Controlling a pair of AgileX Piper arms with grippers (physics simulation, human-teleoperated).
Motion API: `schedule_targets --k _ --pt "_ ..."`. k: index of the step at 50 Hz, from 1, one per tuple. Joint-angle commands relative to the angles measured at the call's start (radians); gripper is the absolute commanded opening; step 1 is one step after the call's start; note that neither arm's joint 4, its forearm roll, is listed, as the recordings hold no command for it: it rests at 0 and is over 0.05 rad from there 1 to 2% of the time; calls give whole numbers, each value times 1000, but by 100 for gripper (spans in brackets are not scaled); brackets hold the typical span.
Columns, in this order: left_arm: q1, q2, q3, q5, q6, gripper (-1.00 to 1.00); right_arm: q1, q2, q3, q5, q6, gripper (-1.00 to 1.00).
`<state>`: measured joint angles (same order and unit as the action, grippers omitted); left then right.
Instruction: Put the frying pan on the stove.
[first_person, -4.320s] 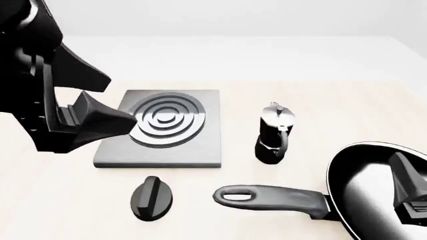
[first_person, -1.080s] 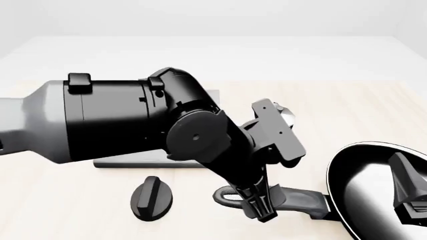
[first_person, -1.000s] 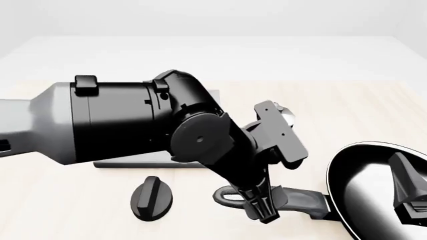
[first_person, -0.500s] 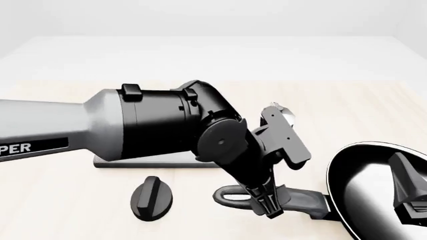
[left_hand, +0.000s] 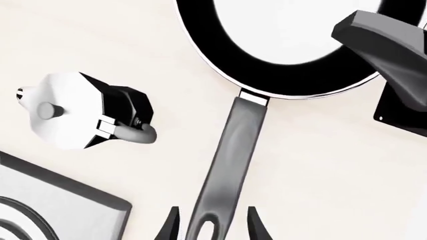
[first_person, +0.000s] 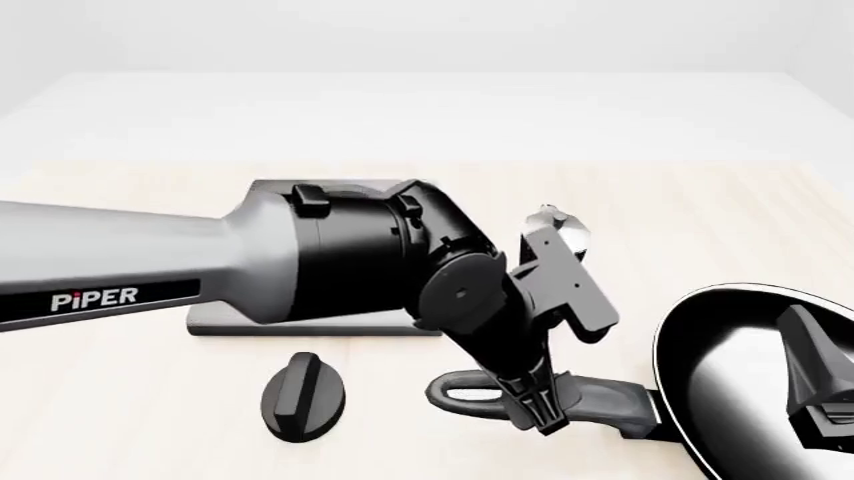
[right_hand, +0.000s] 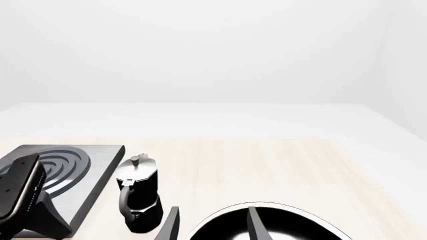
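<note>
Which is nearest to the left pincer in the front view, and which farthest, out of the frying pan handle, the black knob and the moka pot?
From the left pincer:
1. The frying pan handle, right at the pincer's tips, between the fingers.
2. Moka pot, behind it, toward the table's far side, mostly hidden by the arm.
3. Black knob, off to the left near the front edge.

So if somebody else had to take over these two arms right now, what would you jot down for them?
Left gripper: open, fingers either side of the frying pan handle near its loop end, not closed on it.
Right gripper: open, hovering over the pan bowl, holding nothing.
Pan sits on the table at the near right; the stove is at the left, mostly hidden behind the left arm, nothing seen on it. The moka pot stands between them.
Done: approach to the handle.
Left: close on the handle, lift, carry past the pot, set the pan on the stove.
</note>
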<state>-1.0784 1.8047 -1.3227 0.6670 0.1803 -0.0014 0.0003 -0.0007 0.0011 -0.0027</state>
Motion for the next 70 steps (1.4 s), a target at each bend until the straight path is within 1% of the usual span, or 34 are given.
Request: schedule_targets --k 1,4,6,8,14,15,31,47,55,70 --pt "6 25 6 -19 -15 100 0 0 0 0 0 100" --pt "0 30 15 -28 -24 100 0 0 0 0 0 100" --pt "12 42 14 -30 -11 100 0 0 0 0 0 100" --pt "5 43 20 -36 -23 100 0 0 0 0 0 100" --pt "9 54 26 -47 -25 100 0 0 0 0 0 100" --pt "4 54 28 -49 -36 100 0 0 0 0 0 100" --pt "16 74 32 -59 -31 100 0 0 0 0 0 100" --pt "27 115 26 -77 -43 100 0 0 0 0 0 100" --pt "15 126 20 -84 -61 100 0 0 0 0 0 100" --pt "16 139 20 -91 -66 100 0 0 0 0 0 100"
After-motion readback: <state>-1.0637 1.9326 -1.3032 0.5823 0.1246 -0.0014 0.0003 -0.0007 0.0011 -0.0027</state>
